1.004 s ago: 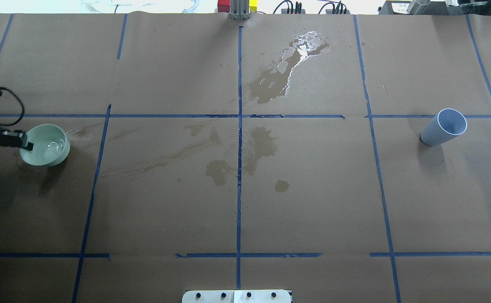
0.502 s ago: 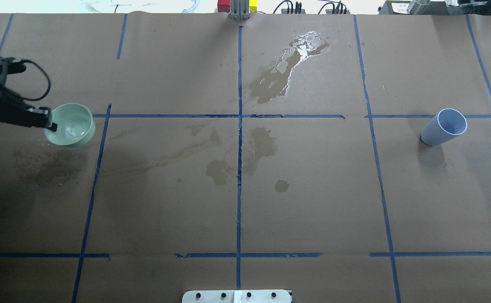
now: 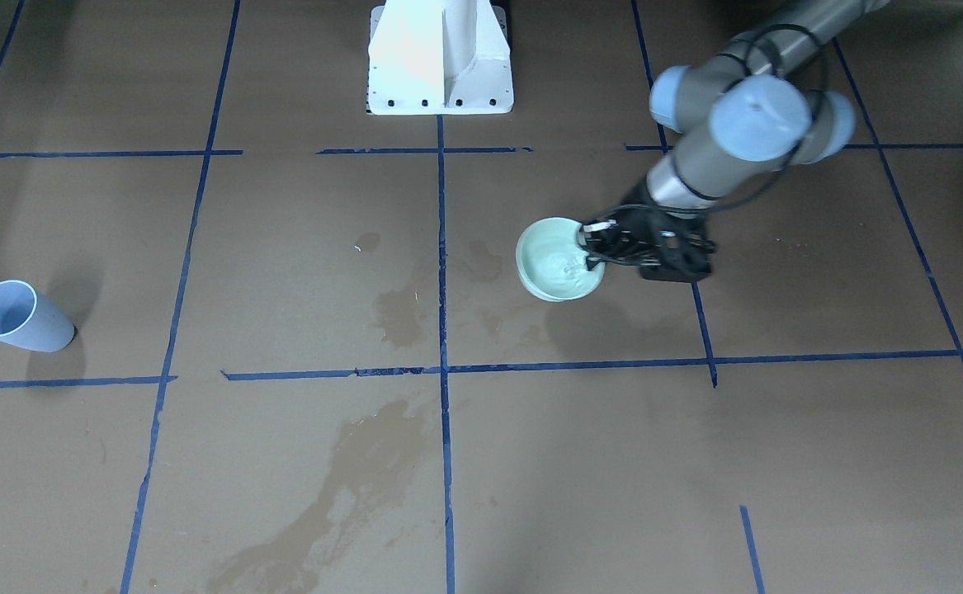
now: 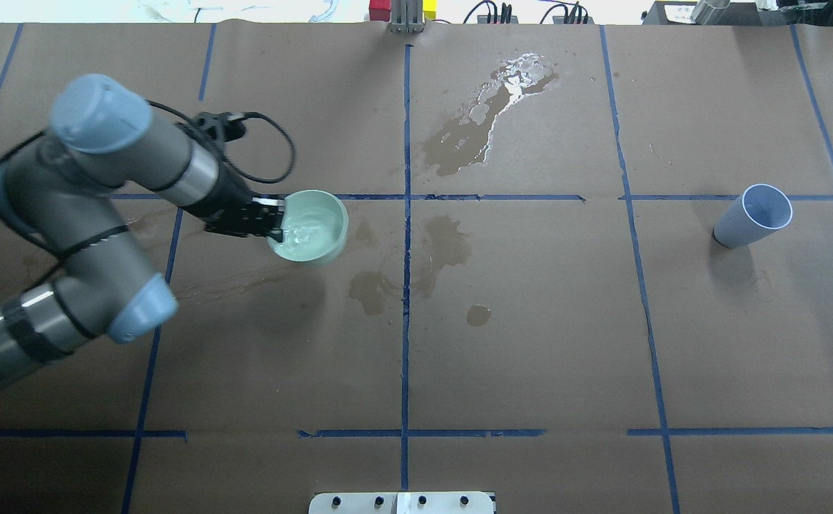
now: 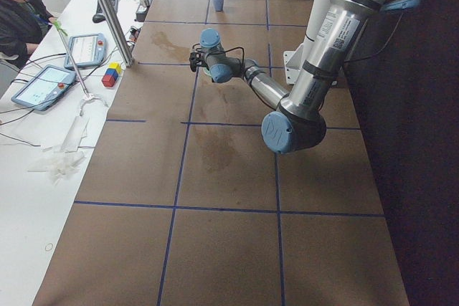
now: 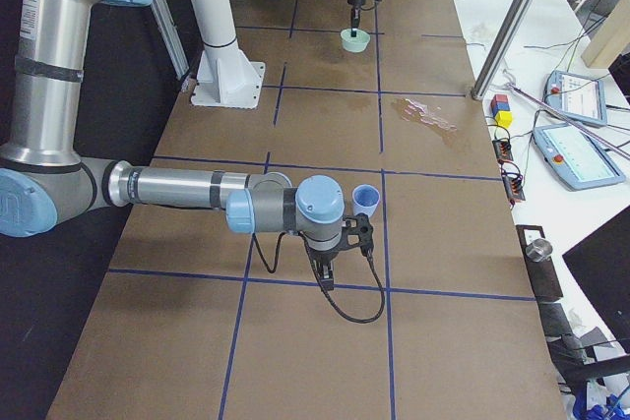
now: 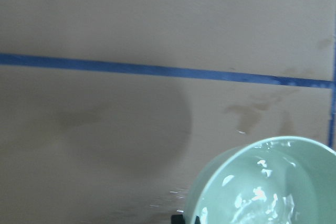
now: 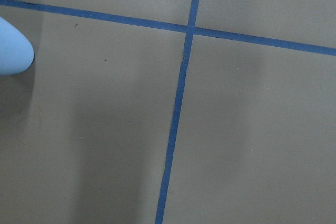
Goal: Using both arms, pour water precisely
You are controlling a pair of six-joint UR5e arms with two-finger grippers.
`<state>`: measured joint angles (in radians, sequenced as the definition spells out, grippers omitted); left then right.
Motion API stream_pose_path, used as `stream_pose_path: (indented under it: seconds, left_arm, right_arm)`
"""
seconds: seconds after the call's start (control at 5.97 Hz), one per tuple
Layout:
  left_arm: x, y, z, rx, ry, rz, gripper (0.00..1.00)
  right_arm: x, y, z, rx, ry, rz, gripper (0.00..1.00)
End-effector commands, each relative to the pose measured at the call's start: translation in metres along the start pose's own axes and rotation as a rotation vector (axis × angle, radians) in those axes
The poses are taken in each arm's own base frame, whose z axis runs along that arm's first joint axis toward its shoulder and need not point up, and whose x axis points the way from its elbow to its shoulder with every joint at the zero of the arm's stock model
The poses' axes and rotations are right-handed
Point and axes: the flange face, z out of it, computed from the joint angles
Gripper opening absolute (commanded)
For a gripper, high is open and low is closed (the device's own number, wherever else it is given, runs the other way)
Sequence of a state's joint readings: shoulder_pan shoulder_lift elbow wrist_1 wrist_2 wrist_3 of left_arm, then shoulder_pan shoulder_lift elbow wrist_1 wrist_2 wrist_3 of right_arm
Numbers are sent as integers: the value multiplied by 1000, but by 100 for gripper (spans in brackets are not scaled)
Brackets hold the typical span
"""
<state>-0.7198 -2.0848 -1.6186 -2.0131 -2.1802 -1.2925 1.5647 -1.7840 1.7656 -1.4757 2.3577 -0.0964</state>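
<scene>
My left gripper [image 4: 274,220] is shut on the near rim of a pale green bowl [image 4: 310,227], held above the brown paper left of the centre tape line. Clear water [image 4: 305,233] ripples and glints inside the bowl [image 7: 265,184]. From the front, the left gripper [image 3: 593,247] pinches the bowl [image 3: 558,259] from the side. A light blue cup [image 4: 753,216] stands alone at the far right. The right arm shows only in the exterior right view, its gripper [image 6: 326,268] low beside the cup [image 6: 366,198]; it is open.
Dark wet stains and a shiny puddle [image 4: 496,107] mark the paper around the centre. The white pedestal [image 3: 440,58] stands at the robot's side. A person, tablets [image 5: 43,85], coloured blocks [image 5: 111,74] and a metal post line the far edge.
The left arm has swung well to the right, carrying the bowl from the table's left edge toward the middle. The water has sloshed. The blue cup has not moved.
</scene>
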Motion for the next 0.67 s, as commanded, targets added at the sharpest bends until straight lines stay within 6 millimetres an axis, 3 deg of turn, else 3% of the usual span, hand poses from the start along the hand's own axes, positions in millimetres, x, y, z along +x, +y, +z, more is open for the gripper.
stream_pose_path:
  seconds: [0.0, 0.33, 0.5]
  left_arm:
    - [80, 16, 53, 41, -47, -32, 0]
    - [111, 29, 88, 50, -71, -41, 0]
    - [111, 36, 98, 66, -83, -32, 0]
  right_arm:
    - [0, 0, 0, 0, 0, 0, 100]
    - [0, 0, 0, 0, 0, 0, 100]
    - [1, 0, 1, -1, 0, 1, 100]
